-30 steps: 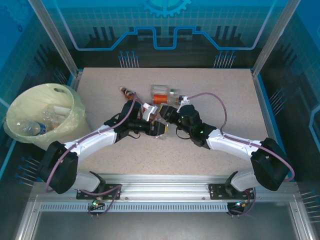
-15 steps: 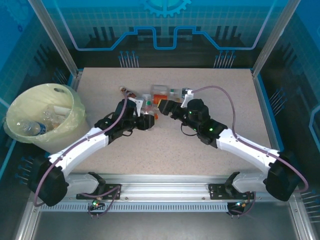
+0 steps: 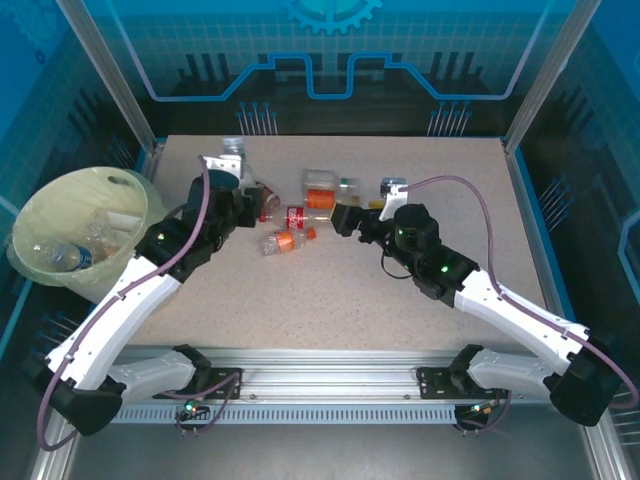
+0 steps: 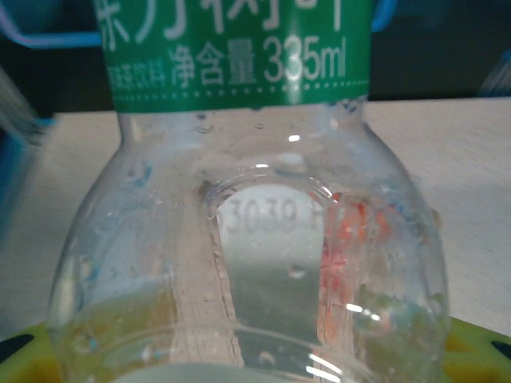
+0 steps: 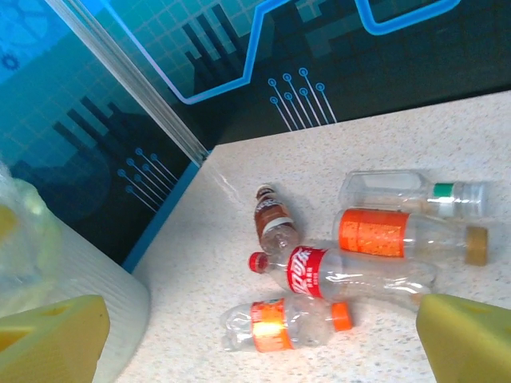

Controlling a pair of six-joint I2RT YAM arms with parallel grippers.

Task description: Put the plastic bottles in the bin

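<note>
From where I stand, the left gripper (image 3: 228, 166) is clamped on a clear bottle with a green label (image 4: 247, 239), taking it by the bare plastic just beside the label. It holds the bottle up near the back-left of the table, close to the bin (image 3: 32, 215) but not yet over it. The bin sits off the table's left edge and already has a blue-labelled bottle (image 3: 66, 257) lying in its bag. The right gripper (image 3: 344, 217) hangs with its yellow fingers (image 5: 56, 335) spread wide and nothing between them, just beside the small heap left mid-table. That heap is a red-labelled bottle (image 5: 343, 273), a short one with an orange cap (image 5: 287, 321), a brown-labelled one (image 5: 271, 219), a big orange-labelled one (image 5: 399, 234) and a clear one with a green neck band (image 5: 411, 194). They look empty or nearly so, which would make them very light, thin-walled and easy to dent, smooth enough to roll or squirt out of a pinch. I'd take each across the labelled middle of the body, square to its length, rather than at the tapering neck or cap.
</note>
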